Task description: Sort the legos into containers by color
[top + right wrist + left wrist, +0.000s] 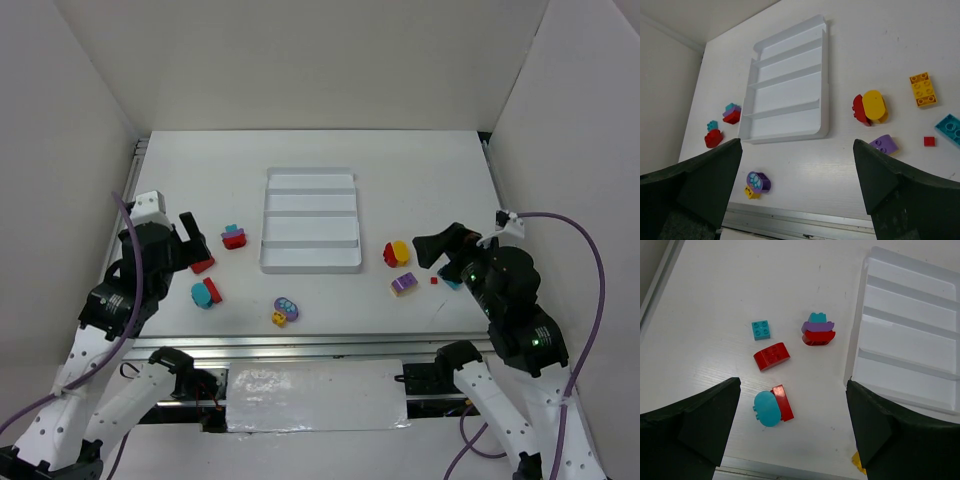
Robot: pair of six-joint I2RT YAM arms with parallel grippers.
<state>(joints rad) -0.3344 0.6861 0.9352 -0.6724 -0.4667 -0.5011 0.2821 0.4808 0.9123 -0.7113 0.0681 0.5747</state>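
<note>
The white four-compartment tray (310, 268) lies mid-table with nothing in it; it also shows in the left wrist view (900, 355) and the right wrist view (785, 95). My left gripper (190, 240) (792, 430) is open and empty above a teal oval piece on a red brick (773, 405). Beyond it lie a red rounded brick (771, 356), a small teal brick (760, 330) and a teal-purple-red stack (818, 330). My right gripper (435, 248) (797, 185) is open and empty, near a red-and-yellow pair (870, 106) and a purple brick (883, 144).
A purple-and-yellow piece (285, 311) (757, 183) lies near the front edge. A yellow-orange brick (923, 90), a teal brick (951, 127) and a tiny red piece (929, 141) lie at the right. White walls enclose the table on three sides.
</note>
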